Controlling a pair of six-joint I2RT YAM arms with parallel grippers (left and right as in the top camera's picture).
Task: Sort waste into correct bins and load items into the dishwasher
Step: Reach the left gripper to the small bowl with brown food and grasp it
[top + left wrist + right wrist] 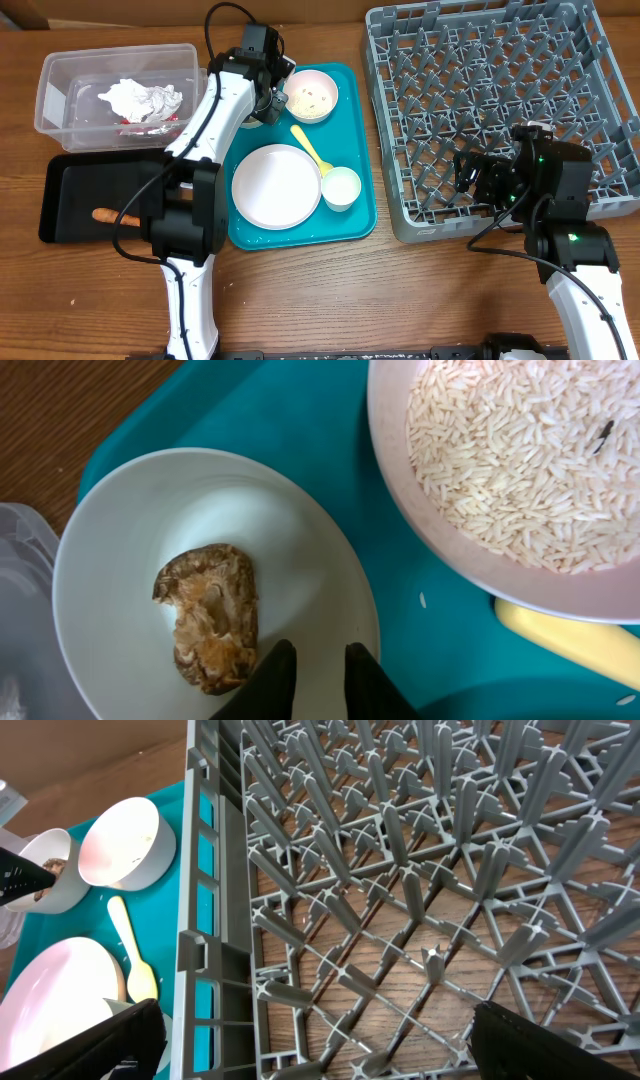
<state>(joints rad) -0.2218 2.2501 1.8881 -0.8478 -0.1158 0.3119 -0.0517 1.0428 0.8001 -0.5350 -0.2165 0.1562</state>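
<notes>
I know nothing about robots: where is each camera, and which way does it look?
Overhead: above the table, looking straight down; left arm and right arm show.
Left wrist: on left arm, looking down at brown lump and rice bowl; left claw shows.
Right wrist: on right arm, looking across grey rack; right claw shows.
Shared: all three show the rice bowl.

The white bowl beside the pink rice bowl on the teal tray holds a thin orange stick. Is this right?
Not quite. The left wrist view shows the white bowl holds a brown lump, not a thin orange stick. It does stand beside the pink rice bowl on the teal tray.
</notes>
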